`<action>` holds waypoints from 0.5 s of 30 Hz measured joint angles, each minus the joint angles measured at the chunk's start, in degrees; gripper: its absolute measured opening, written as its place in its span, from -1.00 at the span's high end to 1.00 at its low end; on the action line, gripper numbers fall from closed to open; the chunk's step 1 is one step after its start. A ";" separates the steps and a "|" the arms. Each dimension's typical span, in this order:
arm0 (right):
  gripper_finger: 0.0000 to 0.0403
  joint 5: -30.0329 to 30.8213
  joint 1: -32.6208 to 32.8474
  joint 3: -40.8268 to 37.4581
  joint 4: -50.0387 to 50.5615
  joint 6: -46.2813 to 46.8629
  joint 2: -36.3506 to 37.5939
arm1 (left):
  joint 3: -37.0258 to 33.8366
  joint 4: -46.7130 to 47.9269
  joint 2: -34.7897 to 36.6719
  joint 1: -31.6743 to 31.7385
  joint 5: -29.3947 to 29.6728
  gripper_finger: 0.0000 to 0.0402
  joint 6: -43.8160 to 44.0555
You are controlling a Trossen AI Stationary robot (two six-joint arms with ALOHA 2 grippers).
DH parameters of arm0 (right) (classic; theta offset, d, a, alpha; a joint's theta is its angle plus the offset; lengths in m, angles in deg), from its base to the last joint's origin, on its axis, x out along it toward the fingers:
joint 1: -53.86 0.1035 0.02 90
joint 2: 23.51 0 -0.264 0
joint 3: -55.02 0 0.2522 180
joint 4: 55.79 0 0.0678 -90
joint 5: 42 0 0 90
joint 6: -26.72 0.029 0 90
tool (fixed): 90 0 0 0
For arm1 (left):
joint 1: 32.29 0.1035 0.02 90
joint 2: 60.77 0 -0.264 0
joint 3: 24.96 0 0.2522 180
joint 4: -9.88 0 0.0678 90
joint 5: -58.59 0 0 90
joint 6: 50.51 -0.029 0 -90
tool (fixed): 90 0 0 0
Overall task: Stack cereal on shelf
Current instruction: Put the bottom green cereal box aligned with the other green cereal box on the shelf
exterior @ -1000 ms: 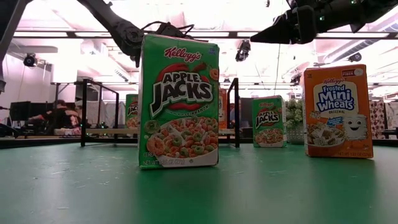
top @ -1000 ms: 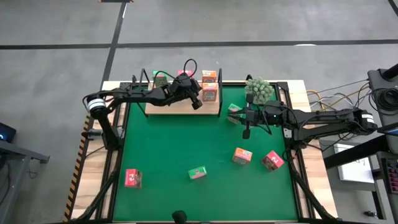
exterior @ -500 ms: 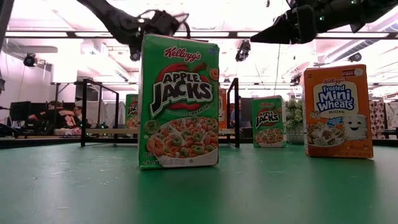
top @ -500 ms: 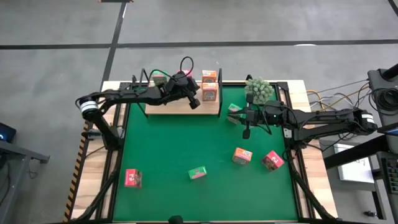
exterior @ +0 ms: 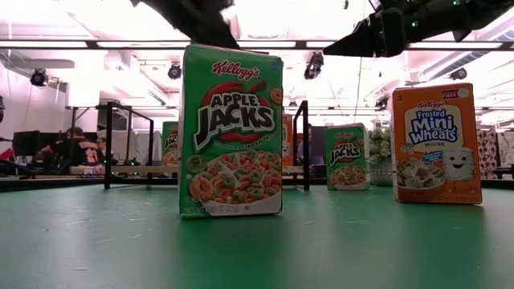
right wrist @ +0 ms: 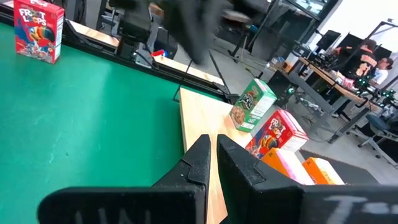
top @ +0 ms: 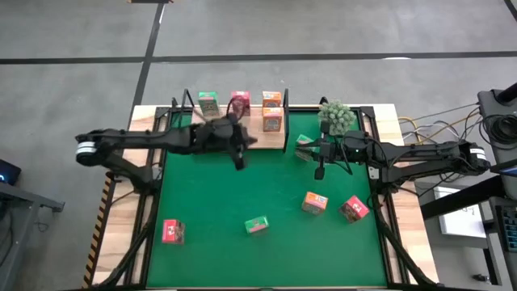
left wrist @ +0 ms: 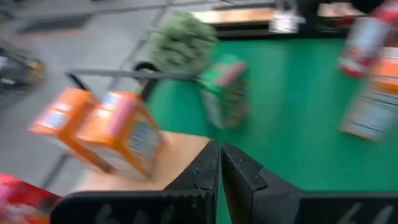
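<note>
A green-matted worktop (top: 218, 210) carries a flat wooden shelf (top: 275, 142) at its far edge, black wire brackets at both ends. On the shelf stand a green cereal box (top: 208, 104), a pink-red box (top: 240, 100) and two orange boxes (top: 272, 111), one before the other. The left arm reaches over the mat just in front of the shelf, its left end effector (top: 238, 158) pinched shut and holding nothing. The right arm waits beside a small bushy plant (top: 337, 115), its right end effector (top: 319, 172) likewise closed and empty, hanging above the mat. Loose cereal lies on the mat: a green box (top: 304, 143) near the plant, an orange box (top: 314, 202) and a pink-red box (top: 354, 208) close together, a second green box (top: 257, 225) near the middle, and another pink-red box (top: 172, 232) well apart at the near left.
</note>
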 joint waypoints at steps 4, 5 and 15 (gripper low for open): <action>0.91 0.00 0.00 0.00 -0.50 -1.32 0.00 | 2.36 10.88 3.18 -6.78 -0.11 1.00 10.96; 0.91 0.00 0.00 0.00 -0.94 -1.54 0.00 | 3.59 13.08 3.52 -8.28 -0.15 1.00 13.89; 0.91 -0.06 0.00 0.00 -3.91 -5.41 0.00 | 22.09 29.87 -3.38 -18.31 -6.56 1.00 38.41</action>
